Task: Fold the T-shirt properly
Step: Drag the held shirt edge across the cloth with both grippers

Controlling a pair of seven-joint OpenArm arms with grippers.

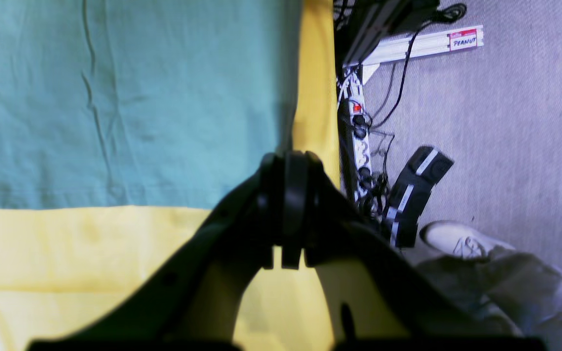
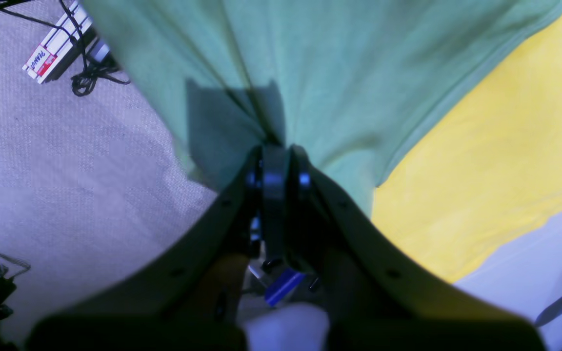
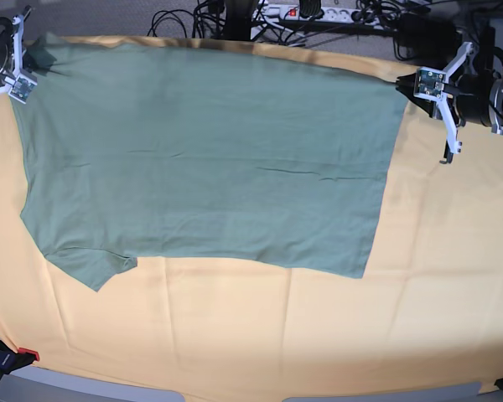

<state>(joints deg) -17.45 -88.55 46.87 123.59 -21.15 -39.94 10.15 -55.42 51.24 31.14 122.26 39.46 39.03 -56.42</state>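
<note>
The sage-green T-shirt [image 3: 210,159] is stretched between my grippers, its far edge held up and its near part on the yellow-orange cloth [image 3: 318,335], with one sleeve at the near left. My left gripper [image 3: 412,86] is at the shirt's far right corner. In the left wrist view it [image 1: 288,158] is shut, with the shirt's edge [image 1: 115,97] running into its tips. My right gripper [image 3: 23,74] is at the shirt's far left corner. In the right wrist view it [image 2: 273,148] is shut on bunched shirt fabric [image 2: 334,73], held above the floor.
The yellow cloth [image 1: 66,253] covers the table, and its edge shows in the right wrist view [image 2: 481,170]. Beyond the far edge are a power strip [image 1: 359,141], cables and a labelled white bar [image 1: 427,44]. A person's shoe [image 1: 461,241] is on the floor. A clamp [image 3: 21,356] holds the near left cloth corner.
</note>
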